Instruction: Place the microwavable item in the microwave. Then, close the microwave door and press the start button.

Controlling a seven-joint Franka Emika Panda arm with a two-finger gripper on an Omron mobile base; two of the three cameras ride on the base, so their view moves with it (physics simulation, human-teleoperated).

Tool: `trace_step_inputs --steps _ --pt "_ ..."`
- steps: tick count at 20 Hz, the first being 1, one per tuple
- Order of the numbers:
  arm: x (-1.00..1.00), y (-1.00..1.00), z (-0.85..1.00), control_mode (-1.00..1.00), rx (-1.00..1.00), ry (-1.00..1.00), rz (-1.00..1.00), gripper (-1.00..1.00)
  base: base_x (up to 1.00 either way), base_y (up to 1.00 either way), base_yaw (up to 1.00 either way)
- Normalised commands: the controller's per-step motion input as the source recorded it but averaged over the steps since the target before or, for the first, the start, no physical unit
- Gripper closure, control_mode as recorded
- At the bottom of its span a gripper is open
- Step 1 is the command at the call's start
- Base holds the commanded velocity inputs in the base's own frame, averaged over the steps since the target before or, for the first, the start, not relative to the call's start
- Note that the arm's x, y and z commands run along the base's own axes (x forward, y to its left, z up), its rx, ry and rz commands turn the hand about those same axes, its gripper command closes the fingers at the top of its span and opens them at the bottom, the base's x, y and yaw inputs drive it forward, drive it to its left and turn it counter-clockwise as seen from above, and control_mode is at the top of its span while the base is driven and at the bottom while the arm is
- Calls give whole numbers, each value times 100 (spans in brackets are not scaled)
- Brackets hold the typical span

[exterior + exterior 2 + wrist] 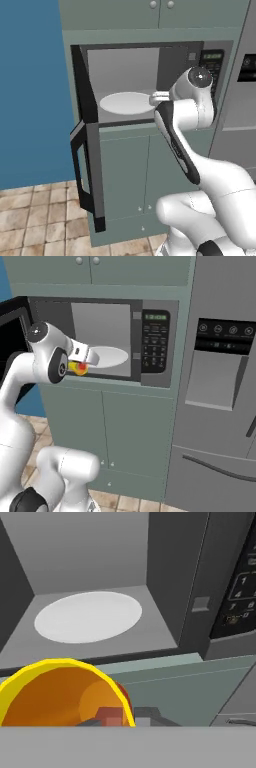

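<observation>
A: Where is our yellow cup (60,694)?

B: We hold it just in front of the microwave (150,55), at the front edge. It is not inside.

A: Is our gripper (122,718) pinching it?

B: Yes, the fingers are closed on its rim.

A: And the white plate (87,616)?

B: Bare. The microwave door (87,165) hangs wide open on the left.
</observation>
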Motion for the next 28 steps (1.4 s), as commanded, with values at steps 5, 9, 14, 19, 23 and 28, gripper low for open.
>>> trace_step_inputs --steps 5,9,14,19,23,28 --pt "58 15 -36 -100 0 9 0 100 0 0 0" --pt "62 3 -22 -100 0 1 0 100 0 0 0" --pt "58 0 -3 -100 0 0 0 100 0 0 0" --pt "50 0 -14 -100 0 0 0 100 0 0 0" --pt "53 0 -16 -100 0 0 0 100 0 0 0" --pt "58 0 -8 -100 0 0 0 100 0 0 0"
